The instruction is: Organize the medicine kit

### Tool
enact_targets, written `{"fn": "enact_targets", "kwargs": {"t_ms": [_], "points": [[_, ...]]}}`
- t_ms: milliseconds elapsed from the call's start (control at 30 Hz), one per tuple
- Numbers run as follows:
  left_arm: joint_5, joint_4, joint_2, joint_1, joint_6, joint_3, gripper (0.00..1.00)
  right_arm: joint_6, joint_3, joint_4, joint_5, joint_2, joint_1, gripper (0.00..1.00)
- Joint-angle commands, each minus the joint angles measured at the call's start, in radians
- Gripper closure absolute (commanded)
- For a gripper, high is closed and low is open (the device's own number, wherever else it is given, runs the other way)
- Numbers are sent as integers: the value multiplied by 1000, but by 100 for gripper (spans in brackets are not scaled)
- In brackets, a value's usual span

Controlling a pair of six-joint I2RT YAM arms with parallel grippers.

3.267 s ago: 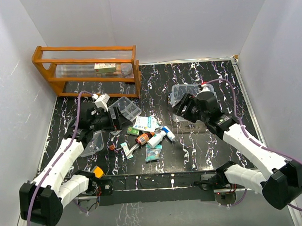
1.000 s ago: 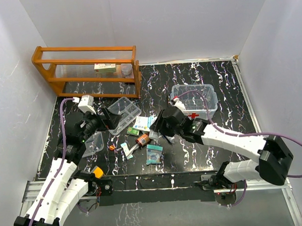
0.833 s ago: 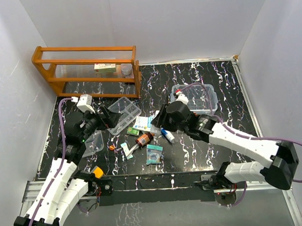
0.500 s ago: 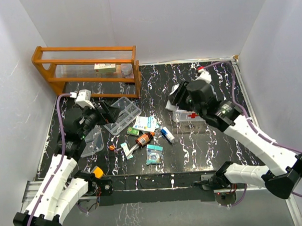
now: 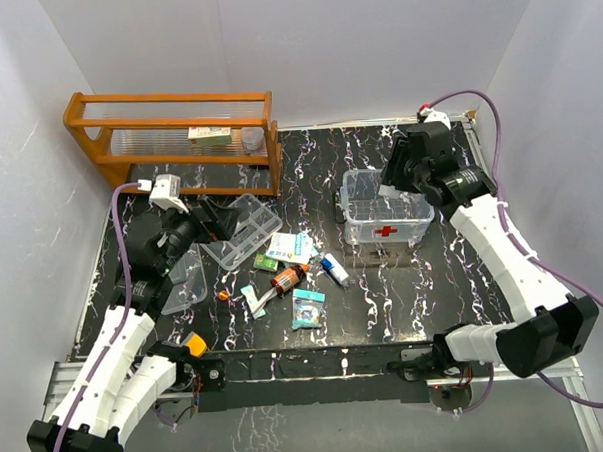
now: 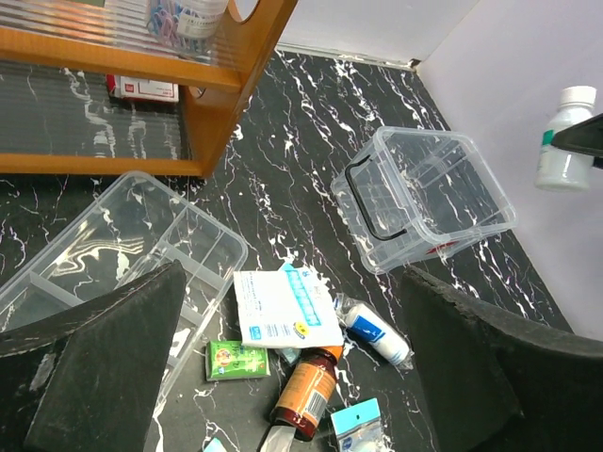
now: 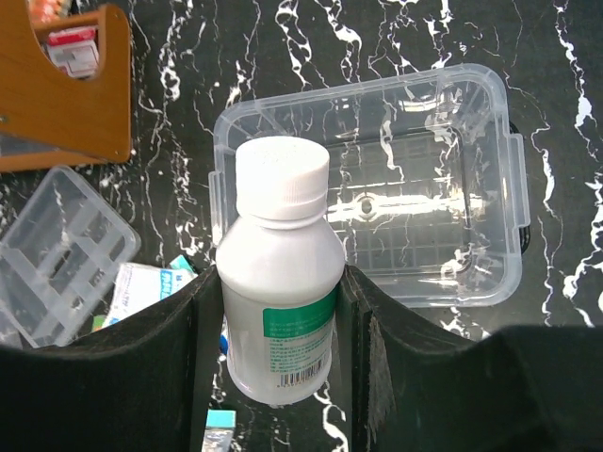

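The clear medicine kit box (image 5: 386,214) with a red cross stands open at right centre; it also shows in the right wrist view (image 7: 396,188) and the left wrist view (image 6: 424,193). My right gripper (image 5: 399,172) hangs above its back edge, shut on a white bottle (image 7: 280,273) with a green label. The clear divided tray insert (image 5: 242,229) lies at left, just in front of my left gripper (image 5: 209,218), which is open and empty. The flat clear lid (image 5: 184,284) lies near the left arm.
Loose items lie mid-table: a white packet (image 6: 287,306), a brown bottle (image 6: 306,386), a small green box (image 6: 236,360), a gauze roll (image 6: 375,330) and blue sachets (image 5: 307,306). The orange wooden rack (image 5: 172,137) stands at the back left.
My right gripper took the white bottle from the pile of loose items, lifted it and swung back right to above the box. The left arm rose and moved a little sideways.
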Motion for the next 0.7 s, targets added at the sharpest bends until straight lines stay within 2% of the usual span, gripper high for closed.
{"fn": "enact_targets", "kwargs": {"t_ms": [0, 233, 300, 500, 667], "points": [[-1, 73, -33, -3, 20, -27, 4, -132, 87, 26, -96, 42, -29, 66], [32, 72, -17, -3, 18, -16, 3, -213, 68, 57, -174, 156, -31, 65], [28, 71, -20, -3, 18, -19, 3, -211, 81, 58, -144, 217, -33, 65], [-3, 25, -4, -3, 56, 17, 3, -185, 112, 100, -209, 363, -34, 66], [38, 19, -7, -2, 36, 12, 3, -183, 119, 121, -191, 446, -34, 66]]}}
